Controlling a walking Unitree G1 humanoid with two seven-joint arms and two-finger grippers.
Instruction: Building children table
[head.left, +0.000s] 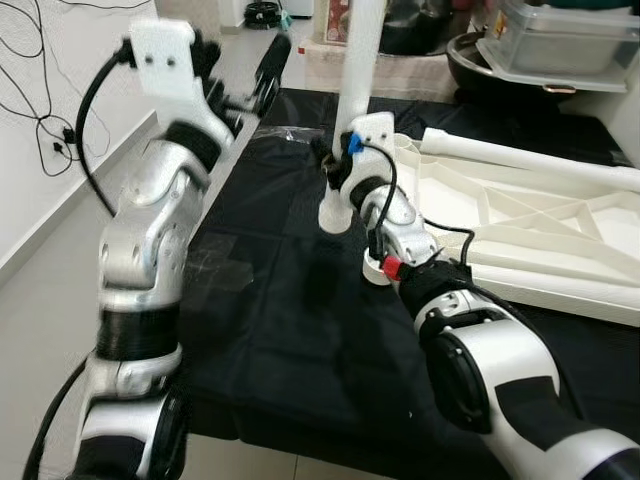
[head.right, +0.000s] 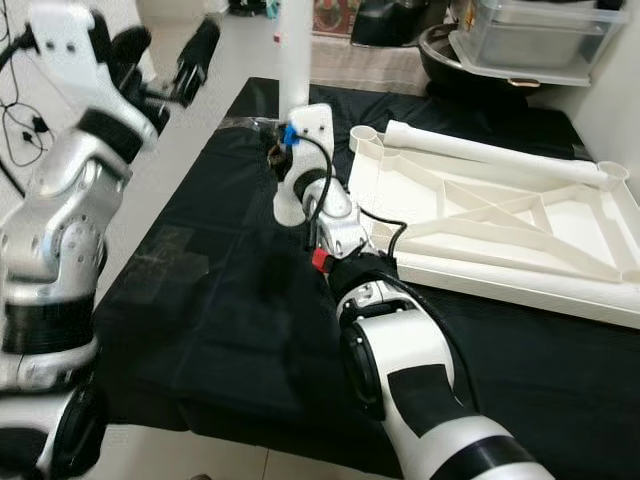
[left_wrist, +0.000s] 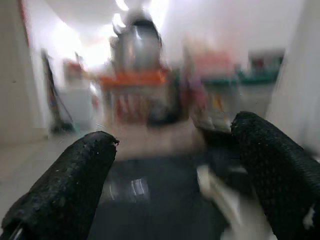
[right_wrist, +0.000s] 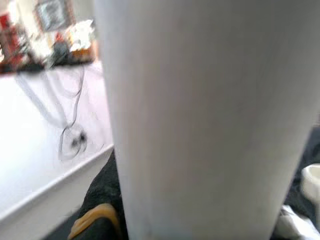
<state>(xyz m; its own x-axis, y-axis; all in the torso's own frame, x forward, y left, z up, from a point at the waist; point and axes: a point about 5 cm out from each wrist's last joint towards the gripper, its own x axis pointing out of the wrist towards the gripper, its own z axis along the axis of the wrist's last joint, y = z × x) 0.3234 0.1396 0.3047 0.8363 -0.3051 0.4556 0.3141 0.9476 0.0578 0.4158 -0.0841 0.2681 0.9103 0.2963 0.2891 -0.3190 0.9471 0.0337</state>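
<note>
**White plastic leg stands upright in our right claw**

White, smooth and tubular, the plastic table leg (head.left: 358, 70) stands upright on the black-clothed counter (head.left: 270, 330), just beside the upturned white ribbed plastic tabletop (head.right: 500, 235). We judge it light, stiff and rather slippery, so a low hold near its flared foot suits it best. Our right claw (head.left: 335, 175) sits closed against the leg's lower part. Our left claw (head.left: 255, 85) hovers raised and spread apart, holding nothing, well apart from the leg.

Two legs (head.left: 358, 70) (head.left: 530, 160) — one tabletop (head.right: 480, 235)
</note>
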